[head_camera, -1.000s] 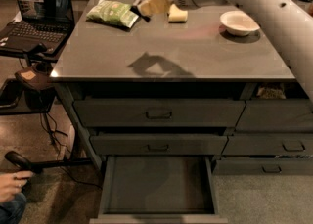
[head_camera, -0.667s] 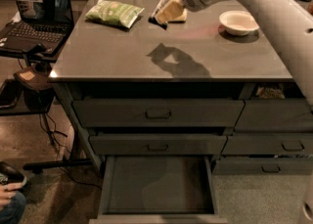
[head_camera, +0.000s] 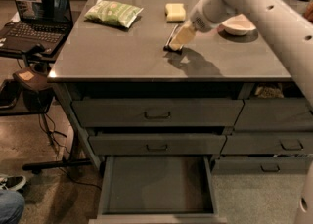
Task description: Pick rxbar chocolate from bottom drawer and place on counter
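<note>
We are holding the pincer (head_camera: 179,38) low over the middle of the desk (head_camera: 122,56), clamped on the chocolate bar (head_camera: 169,43), which is leaning with its lower end touching the top. If we are letting go like this, the bar is likely tipping flat or sliding, though well back from the front edge. The bottom drawer (head_camera: 156,184) is standing open. Our arm is hiding part of the bowl (head_camera: 237,25), and the bar's label is too dark for reading

High, seemingly near front view down onto counter (head_camera: 122,56), hand (head_camera: 176,43) above.
</note>
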### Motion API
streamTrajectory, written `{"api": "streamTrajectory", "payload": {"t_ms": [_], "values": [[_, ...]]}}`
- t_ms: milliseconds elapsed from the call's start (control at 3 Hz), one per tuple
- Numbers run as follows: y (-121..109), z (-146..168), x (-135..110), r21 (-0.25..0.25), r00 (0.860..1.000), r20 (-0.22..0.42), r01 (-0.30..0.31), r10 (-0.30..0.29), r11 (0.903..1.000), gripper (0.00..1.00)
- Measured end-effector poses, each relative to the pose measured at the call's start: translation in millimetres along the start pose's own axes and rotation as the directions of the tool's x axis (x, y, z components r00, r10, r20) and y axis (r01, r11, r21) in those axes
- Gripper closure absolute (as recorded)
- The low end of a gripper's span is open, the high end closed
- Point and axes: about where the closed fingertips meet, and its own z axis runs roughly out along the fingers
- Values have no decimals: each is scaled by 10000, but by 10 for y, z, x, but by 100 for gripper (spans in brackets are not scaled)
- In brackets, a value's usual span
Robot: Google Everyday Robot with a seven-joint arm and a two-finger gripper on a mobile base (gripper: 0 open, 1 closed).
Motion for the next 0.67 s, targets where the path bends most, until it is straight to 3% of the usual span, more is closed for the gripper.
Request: {"api": "streamTrajectory", "payload": {"t_ms": [667], "values": [[53, 47, 29, -111, 10000, -77, 29, -30, 9999, 58]]}}
